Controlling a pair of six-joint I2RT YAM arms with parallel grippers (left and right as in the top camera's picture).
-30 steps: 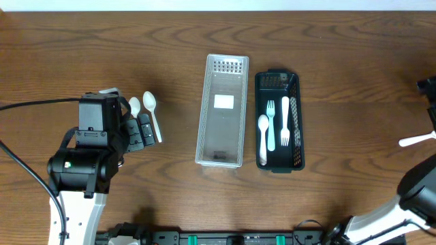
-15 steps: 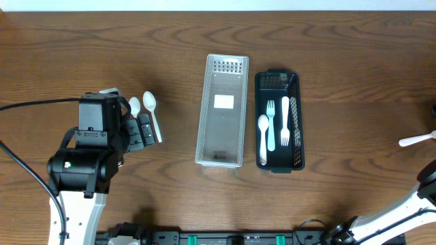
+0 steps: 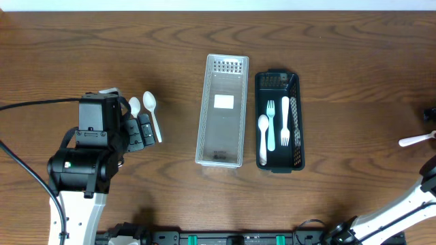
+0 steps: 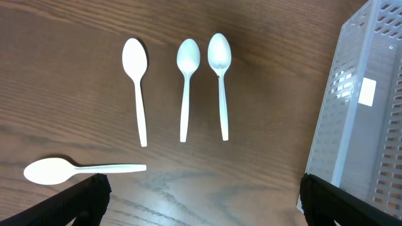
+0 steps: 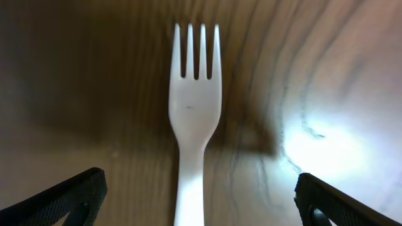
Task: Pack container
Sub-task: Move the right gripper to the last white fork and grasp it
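A clear slotted container [image 3: 223, 110] stands mid-table, with a black container [image 3: 278, 121] beside it on the right. The black one holds a white spoon [image 3: 263, 139] and two white forks [image 3: 270, 122]. My left gripper [image 4: 201, 201] hovers open over bare wood, with several white spoons [image 4: 186, 88] lying just ahead of it. One more spoon [image 4: 75, 169] lies crosswise by the left fingertip [image 4: 88, 191]. Over a white fork [image 5: 195, 107] at the table's far right, my right gripper [image 5: 198, 194] is open, one finger on each side of the fork's handle. Neither gripper holds anything.
The clear container's wall [image 4: 364, 107] rises close to my left gripper's right finger. From overhead, the fork [image 3: 415, 139] lies near the right edge, and the right arm is mostly out of frame. The left arm's body [image 3: 85, 160] fills the lower left.
The right arm has come down over the fork at the right edge of the overhead view. The left arm and all the cutlery stay where they were.
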